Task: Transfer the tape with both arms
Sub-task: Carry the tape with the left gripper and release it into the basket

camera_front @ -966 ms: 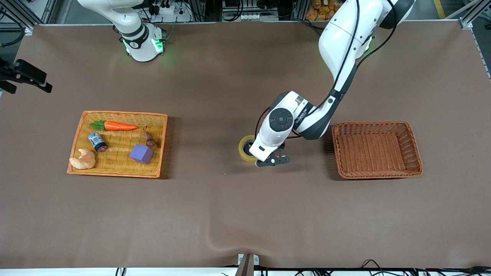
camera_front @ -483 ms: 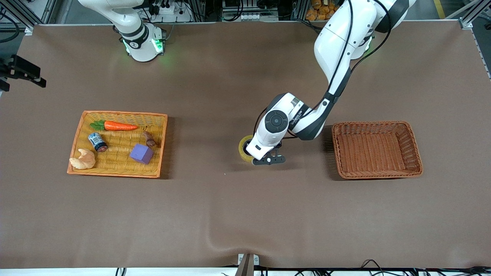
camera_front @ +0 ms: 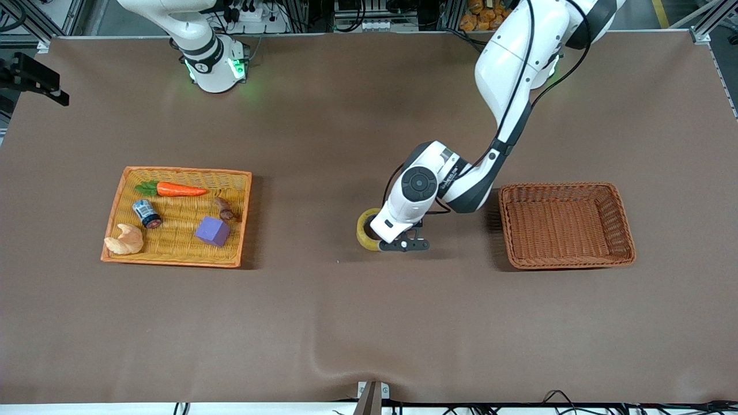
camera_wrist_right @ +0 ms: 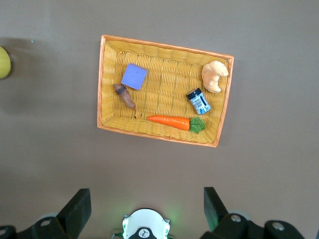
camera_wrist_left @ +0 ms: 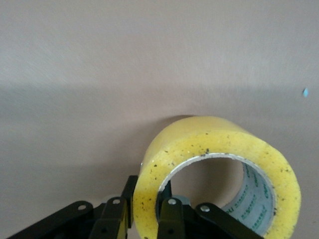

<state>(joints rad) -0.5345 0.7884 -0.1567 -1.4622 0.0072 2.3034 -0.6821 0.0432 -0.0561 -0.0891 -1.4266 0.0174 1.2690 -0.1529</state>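
Lowered left gripper (camera_front: 390, 244) pinching tape (camera_front: 365, 230) wall

The left arm (camera_front: 507, 75) was big and white with black bands at its joints and a round grey cap. A thin black cable ran along it. The right arm (camera_front: 199, 40) was white too, with green lights at its base.

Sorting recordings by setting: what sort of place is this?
Probably a robotics lab: two white arms bolted along a brown-covered table, an aluminium frame at its corner, and toy food in a yellow wicker tray.
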